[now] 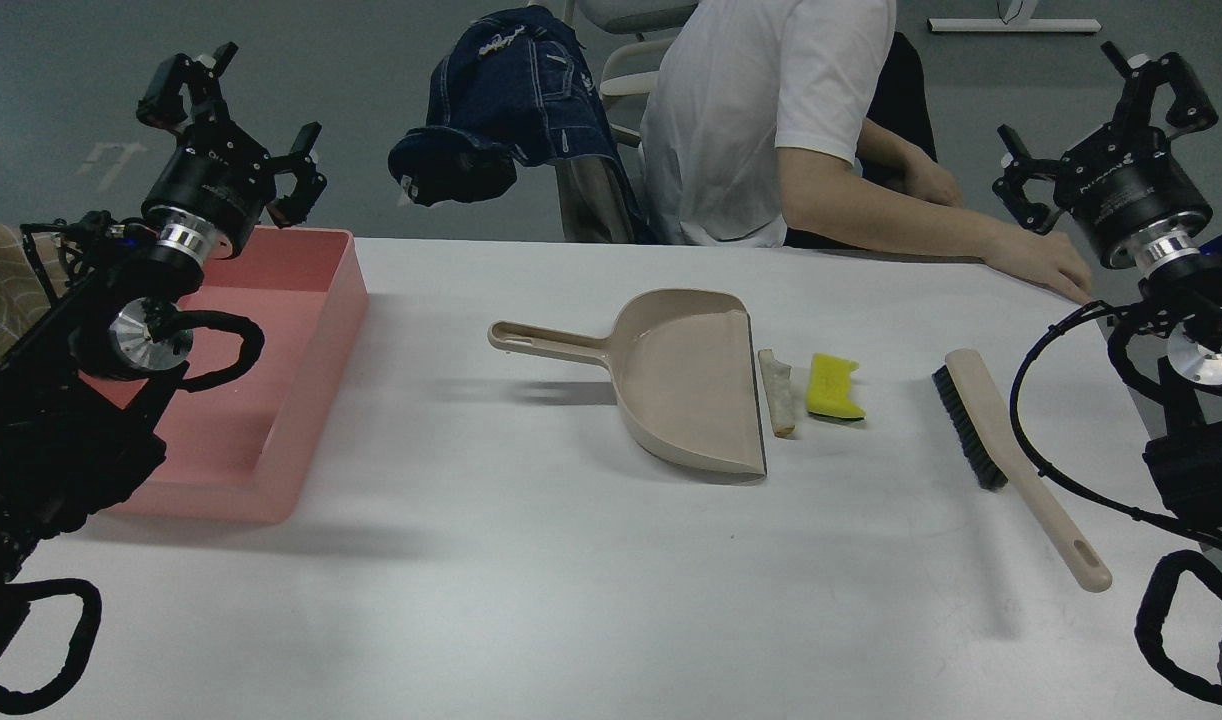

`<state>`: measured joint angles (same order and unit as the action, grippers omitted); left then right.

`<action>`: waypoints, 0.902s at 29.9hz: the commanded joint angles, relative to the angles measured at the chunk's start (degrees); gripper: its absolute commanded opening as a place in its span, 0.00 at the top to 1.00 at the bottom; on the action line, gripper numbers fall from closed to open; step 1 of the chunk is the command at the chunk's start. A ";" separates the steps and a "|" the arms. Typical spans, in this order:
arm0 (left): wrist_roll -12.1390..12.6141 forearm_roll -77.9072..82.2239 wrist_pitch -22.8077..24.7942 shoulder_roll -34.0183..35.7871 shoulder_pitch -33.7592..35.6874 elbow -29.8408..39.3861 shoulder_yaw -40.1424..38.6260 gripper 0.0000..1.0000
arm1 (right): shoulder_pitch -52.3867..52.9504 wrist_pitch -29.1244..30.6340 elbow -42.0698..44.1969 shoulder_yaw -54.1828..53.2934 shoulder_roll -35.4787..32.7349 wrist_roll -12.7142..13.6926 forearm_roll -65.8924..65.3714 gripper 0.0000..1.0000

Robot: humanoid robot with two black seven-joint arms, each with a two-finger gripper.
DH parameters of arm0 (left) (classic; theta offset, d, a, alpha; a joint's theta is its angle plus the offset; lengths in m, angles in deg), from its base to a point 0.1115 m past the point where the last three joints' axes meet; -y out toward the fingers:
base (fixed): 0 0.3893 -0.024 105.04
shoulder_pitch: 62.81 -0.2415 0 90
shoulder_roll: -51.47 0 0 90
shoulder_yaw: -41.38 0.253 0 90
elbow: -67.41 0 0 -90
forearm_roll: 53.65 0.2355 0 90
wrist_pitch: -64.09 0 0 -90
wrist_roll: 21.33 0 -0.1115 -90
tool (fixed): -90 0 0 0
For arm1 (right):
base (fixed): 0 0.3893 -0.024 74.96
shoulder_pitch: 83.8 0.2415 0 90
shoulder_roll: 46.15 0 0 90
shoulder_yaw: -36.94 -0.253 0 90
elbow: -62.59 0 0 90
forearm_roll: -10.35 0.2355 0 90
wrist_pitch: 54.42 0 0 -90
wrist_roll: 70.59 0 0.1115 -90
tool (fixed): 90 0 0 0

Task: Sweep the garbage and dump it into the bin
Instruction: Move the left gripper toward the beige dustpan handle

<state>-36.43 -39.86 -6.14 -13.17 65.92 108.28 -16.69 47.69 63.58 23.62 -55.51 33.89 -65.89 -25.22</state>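
Garbage first: your two scraps sit right off the open lip of the dustpan [686,375], the one thing I'll place everything against. Your left gripper [233,130] is up in the air well left of the dustpan, fingers spread wide, nothing between them. Your right gripper [1106,115] hangs well to the dustpan's right, also wide open and holding nothing.

Working outward from there: the whitish slice [779,392] lies just beside the dustpan's straight edge, almost touching it, can't tell if it actually does. The yellow chunk [835,387] is just past the slice, a small gap between them. Further right of the dustpan is the brush [1011,455], flat on the table [531,580], bristles facing the dustpan side, touched by neither gripper. The pink bin [301,330] sits well left of the dustpan, under your left arm. A person in a white shirt [761,110] is seated behind the dustpan, forearm on the table's far edge.
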 commanded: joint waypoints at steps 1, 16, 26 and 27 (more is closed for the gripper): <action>-0.37 0.02 -0.09 0.13 0.12 -0.10 1.29 0.02 | 0.17 0.00 0.12 0.25 0.03 -0.13 -0.03 0.00; -0.46 -0.07 -0.09 -0.66 0.21 0.61 1.47 0.02 | 0.17 0.00 -0.93 0.34 -0.50 0.14 0.24 0.00; -0.11 -0.07 0.18 -0.31 -2.86 8.33 1.73 0.02 | -0.54 0.00 -2.60 0.25 -1.64 -0.13 0.41 0.00; -0.11 -0.07 0.18 -0.14 -3.74 9.39 1.64 0.02 | -0.71 0.00 -2.78 0.25 -1.64 -0.13 0.50 0.00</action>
<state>-36.82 -39.99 -5.96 -13.73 64.19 114.71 -15.04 47.37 63.58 21.44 -55.23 32.57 -65.81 -24.81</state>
